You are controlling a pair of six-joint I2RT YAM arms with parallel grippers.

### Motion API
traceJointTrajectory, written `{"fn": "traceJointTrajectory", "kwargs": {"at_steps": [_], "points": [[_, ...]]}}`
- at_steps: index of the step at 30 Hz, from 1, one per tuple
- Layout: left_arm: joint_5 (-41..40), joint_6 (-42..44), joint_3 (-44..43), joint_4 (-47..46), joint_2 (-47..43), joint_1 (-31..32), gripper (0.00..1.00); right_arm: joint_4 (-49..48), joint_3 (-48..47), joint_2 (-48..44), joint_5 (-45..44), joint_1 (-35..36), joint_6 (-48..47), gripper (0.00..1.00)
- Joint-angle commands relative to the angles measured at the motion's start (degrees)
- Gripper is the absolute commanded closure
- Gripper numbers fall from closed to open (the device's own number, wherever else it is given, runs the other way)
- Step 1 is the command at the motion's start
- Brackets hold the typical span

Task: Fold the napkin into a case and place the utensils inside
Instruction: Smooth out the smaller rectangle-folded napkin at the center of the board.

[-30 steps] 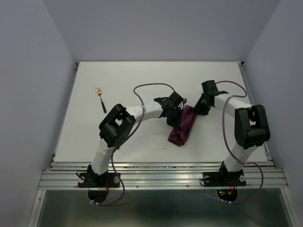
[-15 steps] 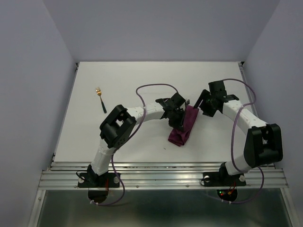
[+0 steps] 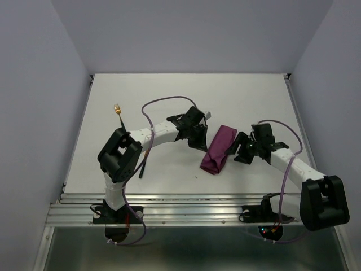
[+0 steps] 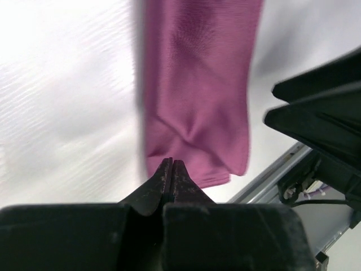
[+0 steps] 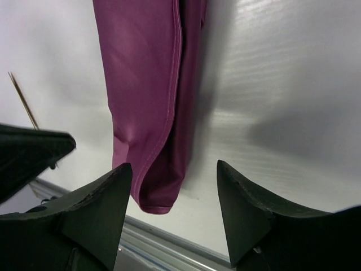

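The napkin lies as a narrow plum-purple case (image 3: 219, 149) on the table's middle; it also shows in the left wrist view (image 4: 197, 96) and the right wrist view (image 5: 146, 84). My left gripper (image 3: 198, 141) is shut and empty just left of the case, its tips (image 4: 171, 165) by the case's left edge. My right gripper (image 3: 237, 152) is open and empty just right of the case, its fingers (image 5: 107, 192) apart above the case's near end. The fork (image 3: 118, 113) lies far left. A thin black handle (image 3: 143, 165), probably the knife, lies beside the left arm.
The white table (image 3: 259, 101) ends in a metal rail (image 3: 192, 197) at the near edge. Purple cables (image 3: 163, 101) loop over both arms. A thin gold sliver (image 5: 22, 101) shows beyond the case in the right wrist view.
My left gripper has drawn back left off the case. My right arm has swung nearer and to the right, now beside the case's lower half. The thin black handle now shows beside the left arm.
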State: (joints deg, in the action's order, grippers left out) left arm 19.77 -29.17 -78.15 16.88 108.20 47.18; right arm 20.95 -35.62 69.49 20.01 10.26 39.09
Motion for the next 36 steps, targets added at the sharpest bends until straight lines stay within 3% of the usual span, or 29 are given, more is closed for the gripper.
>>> {"fn": "traceJointTrajectory", "kwargs": {"at_steps": [1,10,16,25,32,36], "points": [[-0.4,-1.5,4.5,-2.0,-1.9,-1.4,1.00,-7.7,4.8,-2.1,6.4,0.9,2.5,0.34],[2.0,-3.3,10.0,-4.5,-1.6,-1.3,1.00,-14.6,8.5,-0.6,10.5,2.0,5.2,0.37],[5.4,-4.4,12.0,-6.9,-0.1,0.1,1.00,-18.6,11.4,0.8,12.2,2.0,7.1,0.43],[6.5,-5.7,12.3,-8.6,1.2,1.7,1.00,-18.8,13.6,0.9,12.1,2.5,7.2,0.48],[6.8,-5.5,12.4,-8.7,1.7,1.8,1.00,-16.4,15.0,0.6,9.9,2.5,6.2,0.43],[6.8,-5.7,12.6,-8.8,1.7,1.8,1.00,-15.9,15.3,-0.8,9.8,2.5,7.1,0.50]]}}
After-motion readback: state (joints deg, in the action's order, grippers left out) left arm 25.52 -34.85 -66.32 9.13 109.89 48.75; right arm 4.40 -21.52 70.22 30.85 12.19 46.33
